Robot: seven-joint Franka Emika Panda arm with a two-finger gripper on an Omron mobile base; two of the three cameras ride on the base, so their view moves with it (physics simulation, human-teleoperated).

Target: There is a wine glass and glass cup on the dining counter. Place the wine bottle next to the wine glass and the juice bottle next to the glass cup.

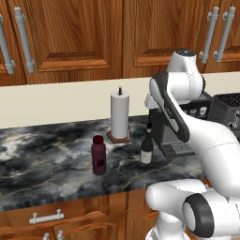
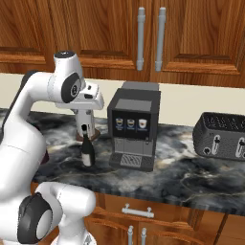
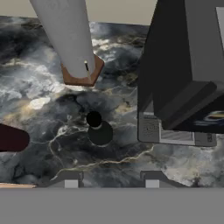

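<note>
The wine bottle [image 1: 146, 151] [image 2: 87, 152], slim and dark with a pale label, stands upright on the marbled wall counter [image 1: 47, 159]. In the hand view I look straight down on the wine bottle's cap [image 3: 94, 119]. My gripper [image 2: 85, 128] [image 3: 111, 180] hangs just above the bottle's neck, open, with nothing between its fingers. The stubby maroon juice bottle [image 1: 99, 155] [image 3: 12, 138] stands to the left of the wine bottle. The wine glass, the glass cup and the dining counter are out of view.
A paper towel roll [image 1: 120, 110] [image 3: 65, 35] on a wooden base stands just behind the bottles. A dark coffee machine [image 2: 133, 127] [image 3: 183, 70] sits close on the wine bottle's right, and a toaster [image 2: 224, 136] further right. Wall cabinets [image 1: 70, 33] hang overhead.
</note>
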